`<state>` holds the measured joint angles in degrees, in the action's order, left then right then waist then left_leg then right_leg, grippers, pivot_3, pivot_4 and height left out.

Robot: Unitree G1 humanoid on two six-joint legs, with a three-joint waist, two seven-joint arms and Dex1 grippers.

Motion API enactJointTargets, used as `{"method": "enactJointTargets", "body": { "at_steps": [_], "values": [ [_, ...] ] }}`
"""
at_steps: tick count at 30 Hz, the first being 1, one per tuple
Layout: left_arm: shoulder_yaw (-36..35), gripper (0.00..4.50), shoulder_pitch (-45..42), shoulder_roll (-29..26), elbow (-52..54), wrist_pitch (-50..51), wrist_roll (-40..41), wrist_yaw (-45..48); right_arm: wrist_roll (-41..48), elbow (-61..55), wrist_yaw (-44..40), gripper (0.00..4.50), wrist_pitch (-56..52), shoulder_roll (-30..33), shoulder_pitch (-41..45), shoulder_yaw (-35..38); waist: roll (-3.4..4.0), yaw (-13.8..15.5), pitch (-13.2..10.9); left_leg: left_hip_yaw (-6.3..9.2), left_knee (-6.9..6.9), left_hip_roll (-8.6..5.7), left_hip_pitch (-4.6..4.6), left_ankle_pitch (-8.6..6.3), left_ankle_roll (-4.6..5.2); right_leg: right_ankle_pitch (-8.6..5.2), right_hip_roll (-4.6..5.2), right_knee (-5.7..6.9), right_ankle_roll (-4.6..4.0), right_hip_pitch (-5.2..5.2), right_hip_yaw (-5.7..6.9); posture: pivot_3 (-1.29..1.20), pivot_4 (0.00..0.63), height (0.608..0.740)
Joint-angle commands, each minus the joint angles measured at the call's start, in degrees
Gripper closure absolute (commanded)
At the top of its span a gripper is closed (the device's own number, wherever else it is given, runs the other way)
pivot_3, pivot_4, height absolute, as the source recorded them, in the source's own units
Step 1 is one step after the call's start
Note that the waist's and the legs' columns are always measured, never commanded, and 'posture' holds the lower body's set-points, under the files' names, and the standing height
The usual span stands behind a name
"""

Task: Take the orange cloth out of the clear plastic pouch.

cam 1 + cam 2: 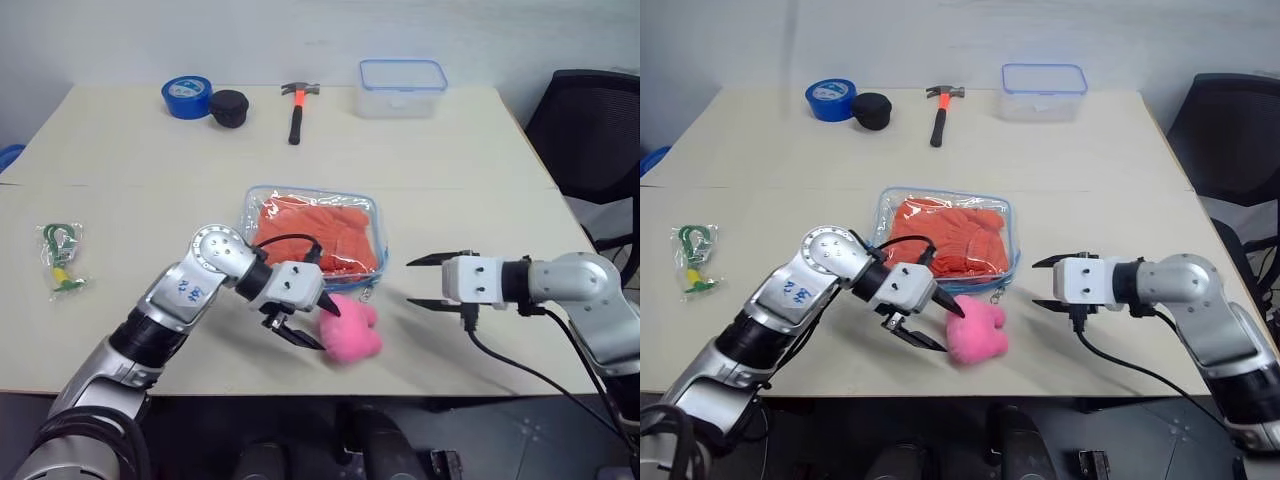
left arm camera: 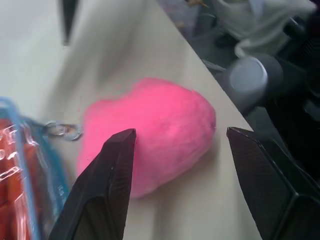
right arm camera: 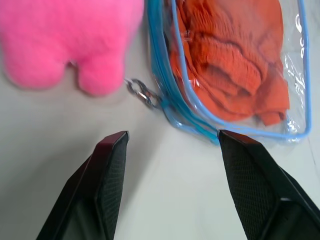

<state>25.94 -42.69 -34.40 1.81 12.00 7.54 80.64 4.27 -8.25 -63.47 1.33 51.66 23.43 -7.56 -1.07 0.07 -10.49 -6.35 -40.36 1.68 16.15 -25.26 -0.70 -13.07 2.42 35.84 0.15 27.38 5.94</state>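
Observation:
The clear plastic pouch [image 1: 312,232] with light blue zipper trim lies flat mid-table, and the orange cloth [image 1: 318,235] sits folded inside it. A pink plush toy [image 1: 352,330] rests just in front of the pouch, joined to it by a small metal chain [image 3: 142,93]. My left gripper [image 1: 303,325] is open beside the toy, its fingers [image 2: 107,180] standing on either side of the plush with nothing gripped. My right gripper [image 1: 432,281] is open to the right of the pouch, pointing at its near right corner [image 3: 200,127].
At the table's far side lie a blue tape roll [image 1: 186,96], a black round object [image 1: 229,107], a hammer [image 1: 296,108] and a rigid clear box with a blue-rimmed lid [image 1: 402,87]. A small green packet [image 1: 60,257] lies at the left. A dark chair [image 1: 590,140] stands at the right.

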Motion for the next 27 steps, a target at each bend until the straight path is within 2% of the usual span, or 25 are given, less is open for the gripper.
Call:
{"method": "enactJointTargets", "body": {
  "at_steps": [1,4,7,10,13,15,20,22,27],
  "values": [
    [2.94,1.43,-2.15,1.88,-4.63,-9.13,-5.38,-0.51,-3.44,4.55,0.35,1.52,3.82,-2.84,5.34,-3.01,0.00,-0.17,0.00,-0.02,-0.02,0.00,-0.03,0.00,0.00,0.00,0.01,0.01,0.00,0.00,-0.03,0.00,0.150,0.740],
    [3.14,1.43,-2.65,2.93,-7.17,-12.67,-7.42,-1.56,-5.63,8.44,0.57,1.52,6.32,-4.88,8.23,-4.91,0.00,-0.13,0.00,-0.01,-0.01,0.05,0.01,0.00,0.00,0.00,-0.01,0.12,-0.01,0.04,-0.02,0.00,0.150,0.740],
    [2.44,2.06,-2.69,3.68,-8.42,-13.81,-7.81,-2.12,-7.65,12.09,0.81,1.52,9.17,-6.59,10.41,-6.57,0.00,-0.03,0.00,0.02,-0.01,0.08,0.02,0.01,0.03,0.01,0.01,0.13,0.00,0.07,0.03,0.00,0.150,0.740],
    [1.69,2.99,-2.59,3.79,-8.19,-13.14,-7.37,-1.99,-8.81,15.01,1.13,1.52,11.43,-7.87,11.84,-7.34,0.00,0.11,0.00,0.08,-0.02,0.07,0.01,0.02,0.09,0.02,0.08,0.12,0.01,0.06,0.09,0.00,0.150,0.740],
    [0.95,3.88,-1.86,3.31,-6.58,-12.17,-6.96,-1.90,-9.26,17.73,1.65,2.17,12.89,-9.34,13.23,-7.65,0.00,-0.02,0.00,0.13,-0.04,0.08,0.02,0.02,0.09,0.02,0.10,0.11,0.01,0.09,0.14,0.00,0.150,0.740],
    [0.46,4.46,-1.25,2.81,-5.74,-11.53,-6.83,-2.12,-9.80,19.05,1.27,2.84,14.54,-9.56,13.64,-7.91,0.00,-0.06,0.00,0.14,-0.04,0.08,0.02,0.03,0.09,0.02,0.09,0.12,0.02,0.08,0.15,0.00,0.150,0.740],
    [-1.81,4.50,0.84,-0.03,-4.09,-10.09,-6.86,-3.37,-9.75,21.05,-0.32,4.45,17.41,-9.17,14.53,-7.89,0.00,-0.30,0.00,0.15,-0.04,0.16,0.01,0.03,0.09,0.02,0.09,0.12,0.01,0.09,0.14,0.00,0.150,0.740],
    [-3.10,4.50,1.72,-1.25,-3.41,-9.02,-6.87,-4.18,-9.62,21.54,-0.95,4.45,18.42,-8.89,14.72,-7.76,0.00,-0.28,0.00,0.15,-0.04,0.21,0.01,0.03,0.08,0.01,0.07,0.13,0.01,0.10,0.13,0.00,0.150,0.740],
    [-12.18,4.50,5.65,-8.37,-0.85,-2.16,-5.17,-8.67,-11.74,24.38,0.84,4.45,25.01,-7.35,15.59,-6.70,0.02,-0.44,-0.01,0.20,-0.04,0.35,-0.02,0.03,0.08,0.01,0.09,0.14,0.01,0.18,0.12,0.00,0.150,0.740]
  ]
}}
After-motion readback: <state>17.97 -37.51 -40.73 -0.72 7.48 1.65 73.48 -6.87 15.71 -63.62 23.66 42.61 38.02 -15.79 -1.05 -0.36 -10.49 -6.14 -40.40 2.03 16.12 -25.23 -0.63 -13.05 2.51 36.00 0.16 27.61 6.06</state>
